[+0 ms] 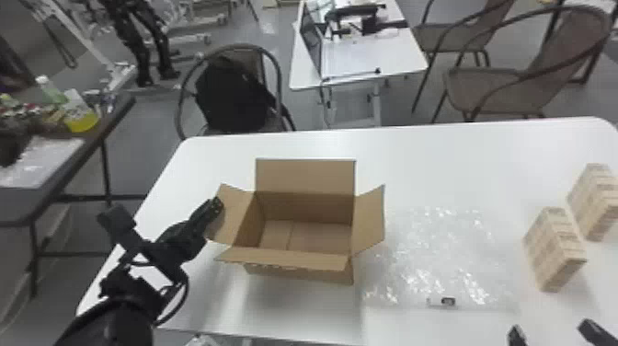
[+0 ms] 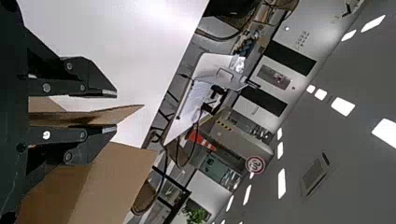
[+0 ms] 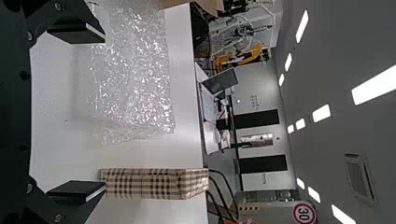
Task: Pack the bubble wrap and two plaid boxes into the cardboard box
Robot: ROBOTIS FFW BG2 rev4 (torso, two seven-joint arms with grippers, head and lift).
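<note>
Landmark: box (image 1: 299,269). Box on desk (image 1: 193,294). Bubble wrap (image 1: 441,257) just right of box; two plaid boxes (image 1: 554,250) farther right, past wrap.

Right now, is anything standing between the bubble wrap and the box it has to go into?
Only a side flap of the cardboard box, tilted up and outward on the edge facing the bubble wrap; nothing else visible stands between them.

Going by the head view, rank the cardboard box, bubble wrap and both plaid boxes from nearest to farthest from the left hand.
1. Cardboard box, right beside the left hand.
2. Bubble wrap, lying right of the cardboard box.
3. Front plaid box, right of the wrap.
4. Rear plaid box, farther right and back.
</note>
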